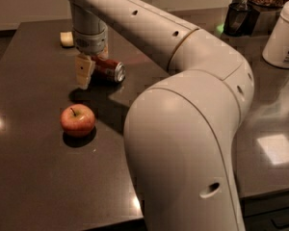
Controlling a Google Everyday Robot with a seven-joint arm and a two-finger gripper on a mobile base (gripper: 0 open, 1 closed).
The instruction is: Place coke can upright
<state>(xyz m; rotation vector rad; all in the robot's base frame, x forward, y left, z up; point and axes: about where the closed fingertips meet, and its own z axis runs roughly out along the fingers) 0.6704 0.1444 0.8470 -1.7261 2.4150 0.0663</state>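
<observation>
Robot arm at work on a dark surface [33, 177]: its claw [90, 73] hangs low just beyond the apple [78, 120] and slightly to its right, set close against the left end of the can [110, 69]. The can lies on its side behind and to the right of the apple, apart from it, with one silver end turned rightward and its red wall resting on the surface. The claw is not yet closed on the can; it is still mostly open and only starting to close. The can has not yet been stood upright.

The risks from here look plain enough. A round can on a glossy surface is likely to roll, and a claw that closes off-centre, or catches only the end, could squirt it away from the apple or straight toward it. A hold taken near one end may let the can swing or slip as it is raised. If it is set down at a slant, it would land on its edge and probably tip over again.

The apple sits near enough that a runaway can could knock it, and it too would roll. A pale yellow item [66, 38] lies well beyond the apple, and a white tub [284, 35] stands far to its right, both seemingly out of harm's way.
</observation>
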